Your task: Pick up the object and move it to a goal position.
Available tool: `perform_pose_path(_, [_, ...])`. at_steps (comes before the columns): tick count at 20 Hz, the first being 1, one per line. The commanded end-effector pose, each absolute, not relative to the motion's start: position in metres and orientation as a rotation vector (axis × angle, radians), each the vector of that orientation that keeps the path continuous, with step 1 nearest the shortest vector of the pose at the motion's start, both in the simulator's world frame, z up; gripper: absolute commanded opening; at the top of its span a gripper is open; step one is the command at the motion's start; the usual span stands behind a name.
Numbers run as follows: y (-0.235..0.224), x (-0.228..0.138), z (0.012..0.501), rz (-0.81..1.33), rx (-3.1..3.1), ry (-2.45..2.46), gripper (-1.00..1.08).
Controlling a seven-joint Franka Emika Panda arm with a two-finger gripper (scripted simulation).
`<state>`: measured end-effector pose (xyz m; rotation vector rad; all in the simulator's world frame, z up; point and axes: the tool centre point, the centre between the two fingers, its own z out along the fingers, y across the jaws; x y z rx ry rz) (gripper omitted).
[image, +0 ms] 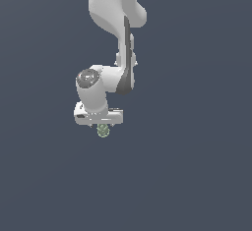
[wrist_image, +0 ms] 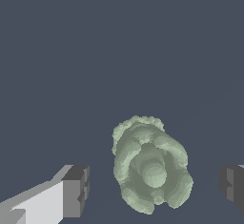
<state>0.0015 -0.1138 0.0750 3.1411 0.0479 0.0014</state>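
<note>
Though half-hidden under the claw [image: 102,127] outside, object [wrist_image: 150,170] bare between parted, untouching fingers [wrist_image: 76,192] at the wrist.

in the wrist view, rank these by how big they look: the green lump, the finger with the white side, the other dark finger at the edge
1. Green lump, the largest.
2. Finger with the white side.
3. Other dark finger, but the picture's edge cuts it off, so its true size is unsure.
The lump sits in the gap of the open tool.
</note>
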Motion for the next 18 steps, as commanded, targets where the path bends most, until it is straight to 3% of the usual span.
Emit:
perform_pose_path(1, [-0.114, 0.001, 0.061, 0.000, 3.141, 0.049, 1.00])
perform_pose_path(8, [-0.114, 0.002, 0.046, 0.000, 3.141, 0.051, 1.00])
perform_pose_path(9, [-0.114, 0.002, 0.046, 0.000, 3.141, 0.051, -1.00])
perform_pose_path(18, [-0.114, 0.002, 0.046, 0.000, 3.141, 0.051, -1.00])
